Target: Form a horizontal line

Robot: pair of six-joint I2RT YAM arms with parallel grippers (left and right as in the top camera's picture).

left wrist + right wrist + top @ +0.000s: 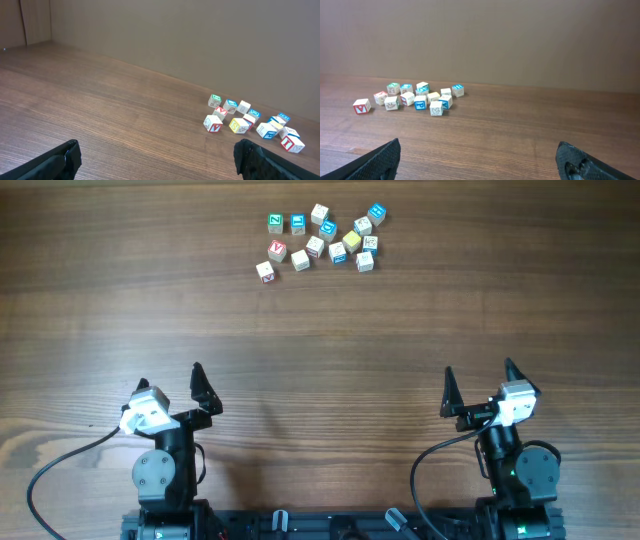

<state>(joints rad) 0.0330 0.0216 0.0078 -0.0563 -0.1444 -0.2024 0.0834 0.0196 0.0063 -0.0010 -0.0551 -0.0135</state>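
Note:
Several small letter cubes (325,239) lie in a loose cluster at the far middle of the wooden table, with red, blue, green and yellow faces. They also show in the left wrist view (250,124) and in the right wrist view (415,97). My left gripper (170,388) is open and empty near the table's front left, far from the cubes; its fingertips show in its own view (160,161). My right gripper (480,385) is open and empty near the front right, and its own view (480,160) shows bare wood between the fingers.
The wooden table (320,340) spreads between the cubes and both arms. A plain wall (480,40) stands behind the table's far edge. Black cables (60,465) trail from the arm bases at the front edge.

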